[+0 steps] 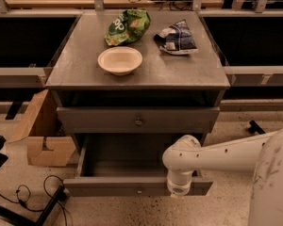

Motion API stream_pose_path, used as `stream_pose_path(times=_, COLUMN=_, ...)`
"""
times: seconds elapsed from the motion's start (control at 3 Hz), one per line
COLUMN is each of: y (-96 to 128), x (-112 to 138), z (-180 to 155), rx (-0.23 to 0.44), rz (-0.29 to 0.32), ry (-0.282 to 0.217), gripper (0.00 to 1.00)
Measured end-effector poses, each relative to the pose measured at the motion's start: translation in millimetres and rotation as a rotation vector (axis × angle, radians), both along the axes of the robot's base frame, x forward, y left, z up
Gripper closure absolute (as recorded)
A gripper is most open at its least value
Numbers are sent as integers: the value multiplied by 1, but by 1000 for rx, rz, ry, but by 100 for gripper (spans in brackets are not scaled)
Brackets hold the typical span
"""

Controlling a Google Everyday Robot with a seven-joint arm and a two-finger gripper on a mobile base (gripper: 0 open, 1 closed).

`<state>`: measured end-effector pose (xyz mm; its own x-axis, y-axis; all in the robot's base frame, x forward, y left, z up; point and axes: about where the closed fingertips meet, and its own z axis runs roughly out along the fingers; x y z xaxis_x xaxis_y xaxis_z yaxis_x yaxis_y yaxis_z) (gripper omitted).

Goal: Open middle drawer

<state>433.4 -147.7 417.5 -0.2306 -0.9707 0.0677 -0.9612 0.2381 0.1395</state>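
The middle drawer (132, 186) is pulled well out of the grey cabinet. Its bare grey box interior (127, 161) shows, and a small round knob (139, 190) sits on the flat front. My gripper (178, 193) points down at the right part of that front's top edge, mostly hidden under the white wrist (180, 171). The arm comes in from the lower right. Above the open drawer, another grey drawer front (137, 120) with a knob stands nearly shut.
On the cabinet top (75, 74) are a white bowl (120, 60), a green chip bag (127, 26) and a dark blue chip bag (176, 37). A cardboard box (40, 135) stands on the floor at left. Black cables (33, 199) lie at lower left.
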Motion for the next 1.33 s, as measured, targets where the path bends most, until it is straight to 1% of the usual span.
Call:
stream_pose_path(times=1.0, y=0, x=5, z=9, rx=0, rz=-1, ry=2, gripper=100)
stream_pose_path(times=1.33, y=2, x=-9, z=8, rx=13, rz=-18, ry=31, gripper=100)
